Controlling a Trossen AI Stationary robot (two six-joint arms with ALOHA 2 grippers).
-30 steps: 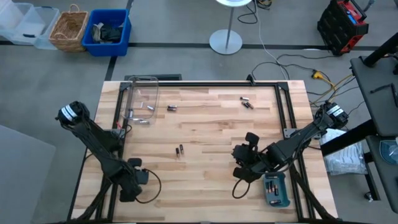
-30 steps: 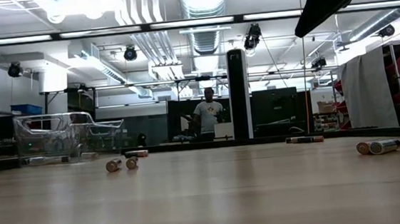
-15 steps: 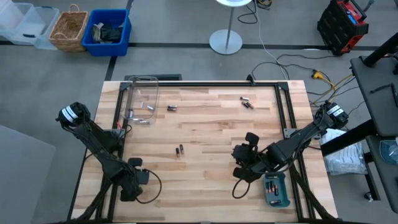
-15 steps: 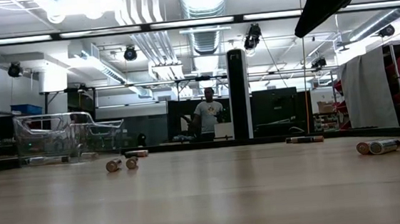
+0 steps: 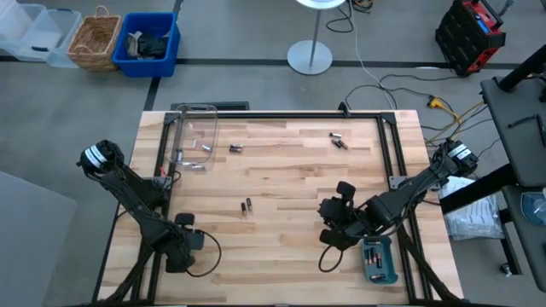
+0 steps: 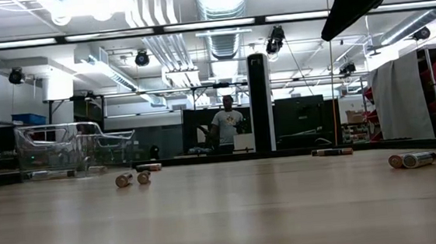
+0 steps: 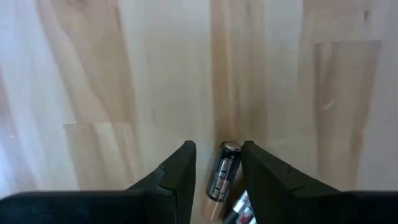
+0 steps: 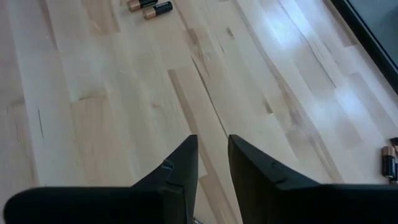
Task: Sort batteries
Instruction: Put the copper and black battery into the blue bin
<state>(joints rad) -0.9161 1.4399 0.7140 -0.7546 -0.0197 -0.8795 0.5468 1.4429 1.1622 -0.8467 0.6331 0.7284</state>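
In the high view's lower left, the left gripper (image 5: 189, 241) sits low at the table's (image 5: 290, 183) near edge, its fingers (image 7: 180, 171) slightly apart around one battery (image 7: 222, 172) lying between them. Lower right, the right gripper (image 5: 327, 223) holds nothing, fingers narrowly parted, beside the teal tray (image 5: 378, 260). Loose batteries (image 5: 247, 205) lie mid-frame, more at upper right and near the clear box (image 5: 194, 136) at upper left.

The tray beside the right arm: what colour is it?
Teal; the tray shows best in the high view, holding batteries.
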